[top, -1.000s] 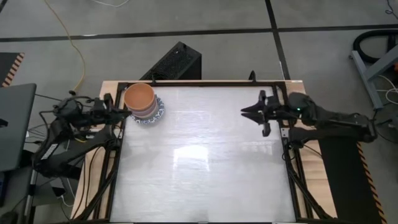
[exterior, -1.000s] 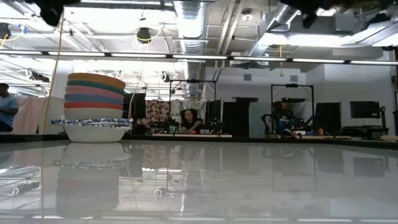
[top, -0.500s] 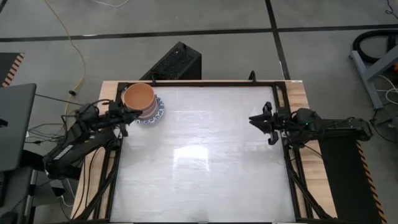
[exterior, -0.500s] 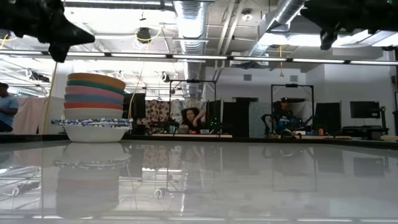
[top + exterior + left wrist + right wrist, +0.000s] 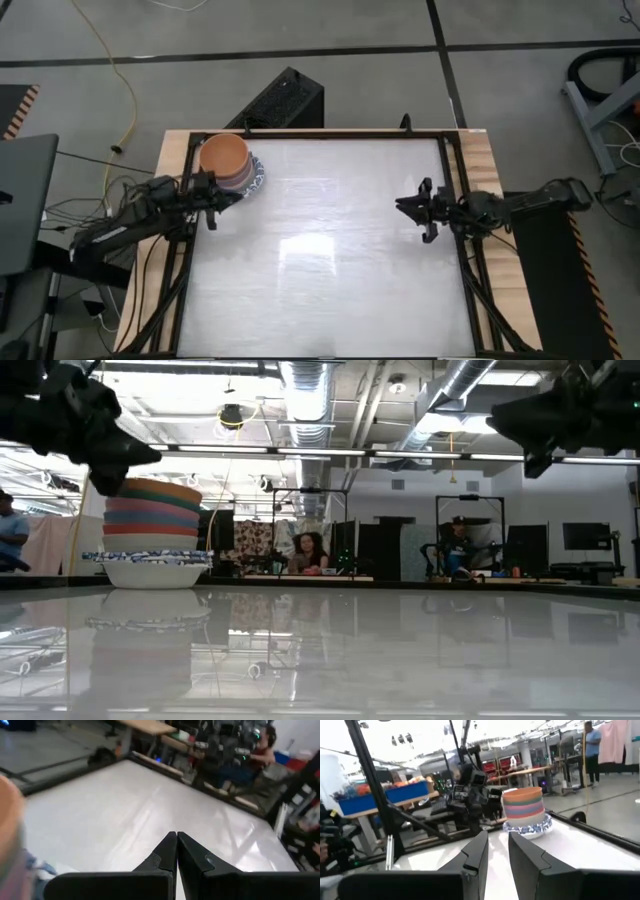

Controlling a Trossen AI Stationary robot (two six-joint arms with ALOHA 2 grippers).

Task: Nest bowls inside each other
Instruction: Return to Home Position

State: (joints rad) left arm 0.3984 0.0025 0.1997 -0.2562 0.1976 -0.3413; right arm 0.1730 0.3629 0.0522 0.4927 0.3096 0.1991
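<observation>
The bowls stand nested in one stack (image 5: 232, 166) at the table's far left corner. The top bowl is orange, and a white bowl with a blue patterned rim (image 5: 150, 565) rests on the table at the bottom. The stack also shows in the right wrist view (image 5: 524, 810). My left gripper (image 5: 211, 192) is shut and empty, just left of and nearer than the stack, pointing level across the table (image 5: 176, 839). My right gripper (image 5: 402, 205) hangs at the right side, its fingers a little apart with nothing between them (image 5: 498, 840), facing the stack.
A black frame (image 5: 455, 215) runs round the white table top. Beyond the far edge stands a black box (image 5: 285, 100), and a laptop (image 5: 20, 200) lies off the left side. People show in the room behind (image 5: 310, 550). The middle of the table top (image 5: 320, 250) is bare.
Both arms have sunk and swung a little toward the table's near edge, each staying at its own side. In the low view the left gripper has come down level with the top of the stack. The bowls have kept still.
</observation>
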